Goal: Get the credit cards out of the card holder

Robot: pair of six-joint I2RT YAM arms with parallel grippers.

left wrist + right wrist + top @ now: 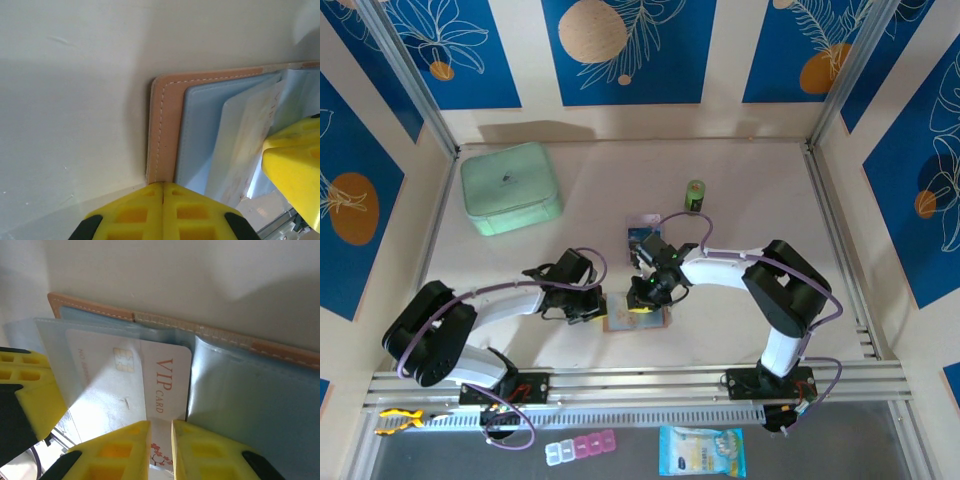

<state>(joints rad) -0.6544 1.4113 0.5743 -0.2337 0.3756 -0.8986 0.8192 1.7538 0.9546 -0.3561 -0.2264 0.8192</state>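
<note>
The tan card holder [638, 319] lies open on the table between my grippers, its grey-blue pockets [202, 130] facing up. My left gripper [163, 184] is shut, and its tips touch the holder's stitched tan border [165, 125]. My right gripper [161, 423] stands over a white credit card [167, 377] printed "VIP CARD". That card sticks partly out of a clear pocket. The jaws stand a narrow gap apart, and the card's face shows through the gap. Dark blue credit cards [643, 236] lie on the table just beyond the holder.
A mint-green case [510, 187] sits at the back left. A small green cylinder [695, 194] stands behind the loose cards. A pill box [580, 448] and a blue packet [702, 452] lie in front of the rail. Walls enclose the table.
</note>
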